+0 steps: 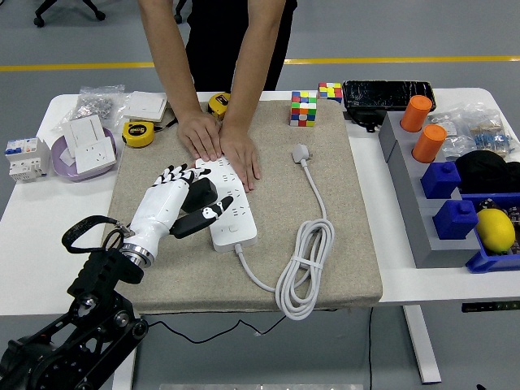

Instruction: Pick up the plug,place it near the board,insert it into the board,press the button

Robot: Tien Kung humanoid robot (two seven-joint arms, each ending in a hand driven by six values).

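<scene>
Here, counted out: one white power strip (230, 203) at the centre of a grey felt mat (341, 252), one white plug (301, 152) lying loose on the mat to the strip's upper right with its cable (305, 268) coiled toward the lower centre, two colour cubes (305, 108) at the mat's top edge, two yellow tape measures (139, 133) at upper left, two orange cylinders (422, 128) and two blue blocks (448, 199) on the grey rack (406, 203) at right, one yellow lemon (495, 229) in a blue bin. The robot's left hand (175, 201) comes in from the lower left — fingers loosely spread, holding a black plug, thumb laid across the strip's left edge and fingertips (177, 171) just beside its upper left corner. A person at the far side presses both hands (219, 142) flat on the strip's upper end. The mat lies on a white table (32, 236); behind it, grey floor with a yellow line (97, 65) across the top of the frame.
</scene>
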